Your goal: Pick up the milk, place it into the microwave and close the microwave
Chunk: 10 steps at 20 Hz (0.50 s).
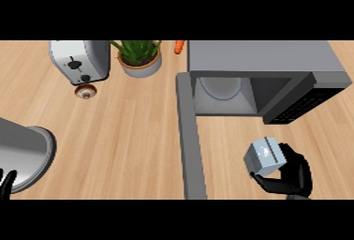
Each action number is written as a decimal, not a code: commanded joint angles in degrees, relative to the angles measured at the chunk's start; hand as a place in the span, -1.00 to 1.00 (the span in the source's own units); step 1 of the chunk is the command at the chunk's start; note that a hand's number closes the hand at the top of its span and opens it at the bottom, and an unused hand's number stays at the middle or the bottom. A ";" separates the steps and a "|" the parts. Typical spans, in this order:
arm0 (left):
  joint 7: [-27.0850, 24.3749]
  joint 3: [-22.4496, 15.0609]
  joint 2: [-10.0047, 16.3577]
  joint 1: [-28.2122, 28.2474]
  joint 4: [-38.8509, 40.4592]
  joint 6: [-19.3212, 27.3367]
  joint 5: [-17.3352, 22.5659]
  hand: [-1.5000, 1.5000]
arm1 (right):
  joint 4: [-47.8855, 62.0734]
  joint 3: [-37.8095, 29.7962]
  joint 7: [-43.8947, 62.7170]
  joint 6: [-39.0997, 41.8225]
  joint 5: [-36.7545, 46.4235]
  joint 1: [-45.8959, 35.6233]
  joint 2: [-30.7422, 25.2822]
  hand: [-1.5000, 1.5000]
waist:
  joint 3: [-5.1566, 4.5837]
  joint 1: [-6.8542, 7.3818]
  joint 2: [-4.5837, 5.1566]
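Wooden counter (124,140) with an open microwave (262,65) at far right, its door (191,140) swung toward the near side; right of the door, the right hand (294,176) grasps a small milk carton (265,154), and the left hand (7,183) rests straight-fingered at near left

place: kitchen | signs: wooden counter (124,136); microwave (269,70); toaster (79,61); potted plant (140,56)

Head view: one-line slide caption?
Right hand holds the milk in front of the open microwave, door swung out.
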 commanded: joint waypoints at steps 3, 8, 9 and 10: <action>1.86 1.78 0.56 -1.80 0.49 -0.03 2.21 -1.00 | -2.10 4.15 9.54 5.23 0.79 -9.22 -1.65 1.00 | -0.02 0.01 0.07; -0.64 -0.53 -0.61 1.55 -1.34 0.52 -0.08 -1.00 | -10.12 8.50 10.31 2.96 4.21 -1.50 0.95 1.00 | -0.01 -0.25 0.00; -2.74 0.18 -0.62 3.09 -0.09 -1.38 -0.55 -1.00 | -19.37 8.97 16.40 3.45 1.67 1.58 0.46 1.00 | -0.05 -0.53 -0.14; -3.33 -2.97 -0.63 7.41 -2.31 -0.15 -0.75 -1.00 | -23.40 9.59 20.30 0.79 2.28 1.62 -0.03 1.00 | -0.08 -0.49 -0.29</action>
